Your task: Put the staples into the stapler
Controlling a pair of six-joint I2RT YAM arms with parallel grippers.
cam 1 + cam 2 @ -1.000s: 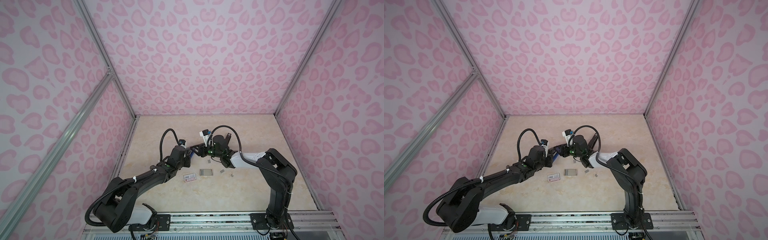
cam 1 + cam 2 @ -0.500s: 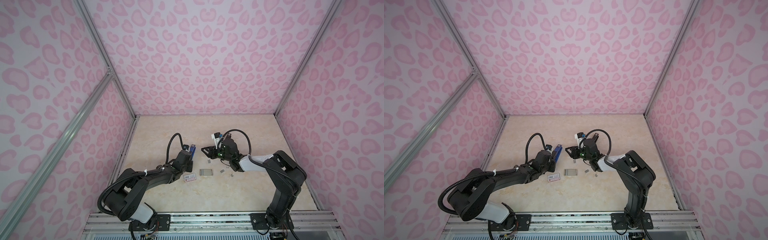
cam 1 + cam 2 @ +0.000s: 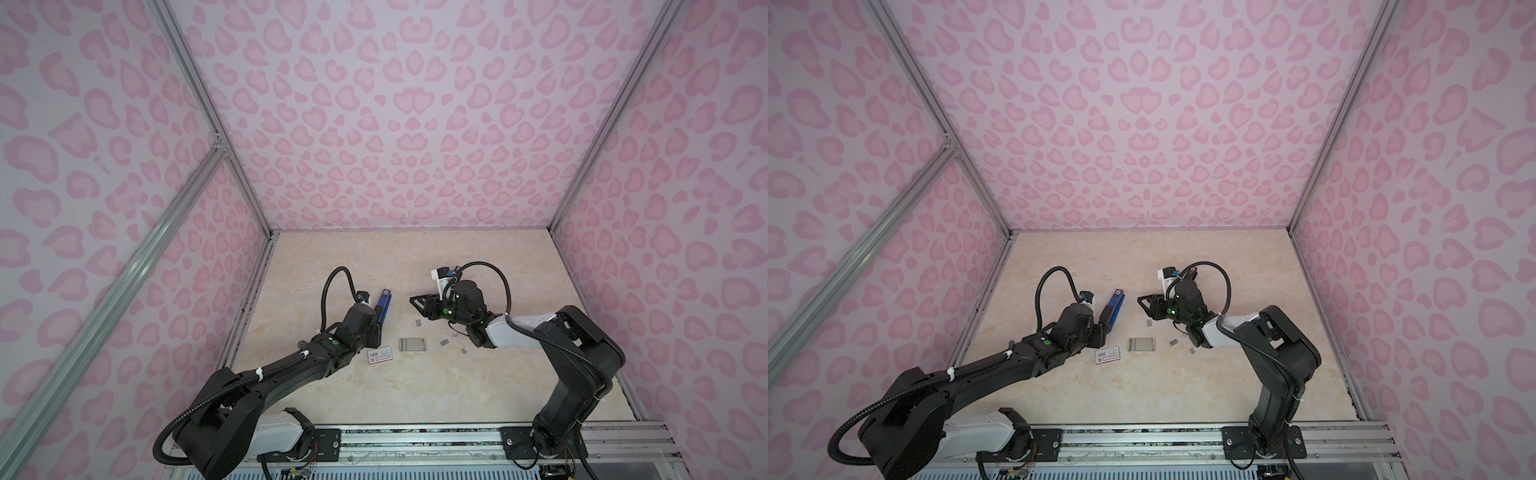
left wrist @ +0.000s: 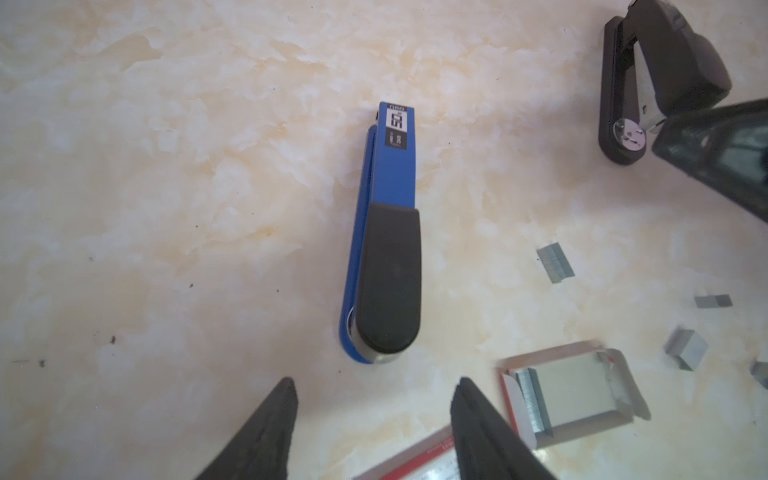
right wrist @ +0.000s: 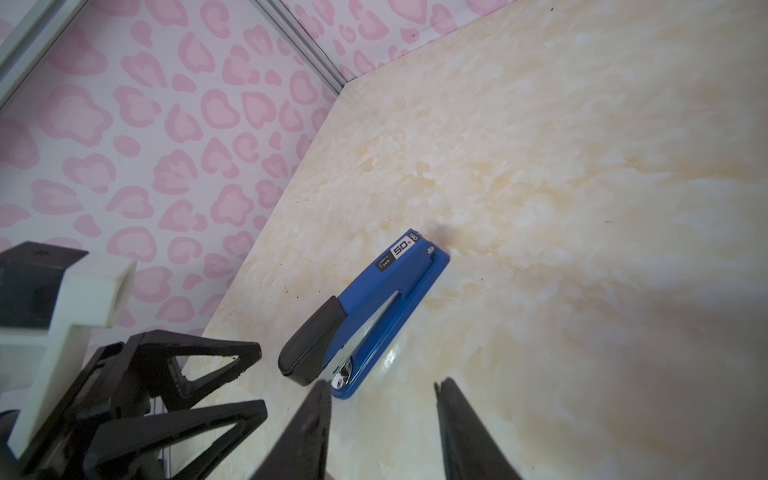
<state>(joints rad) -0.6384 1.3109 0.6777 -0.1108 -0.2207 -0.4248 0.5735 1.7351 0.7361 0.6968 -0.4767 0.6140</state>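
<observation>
The stapler [image 3: 384, 306] is blue with a black grip end and lies shut on the marble table, plain in the left wrist view [image 4: 388, 249]. My left gripper [image 4: 376, 386] stands open just behind its black end, touching nothing. From the right, my right gripper [image 5: 382, 384] is open and empty, its tips clear of the stapler. Loose staples [image 4: 555, 262] lie as short grey strips to the right, and more staples [image 3: 444, 342] show in both top views.
An open cardboard tray [image 4: 615, 419] holds a silvery block of staples. The white-and-red box sleeve [image 3: 379, 355] lies beside my left arm. A second, black stapler [image 4: 690, 62] sits by my right gripper's finger [image 4: 727, 158]. Pink patterned walls close in three sides.
My left gripper has opened and let go of the blue stapler, which now rests on the table. My right gripper has drawn back to the right, away from it.
</observation>
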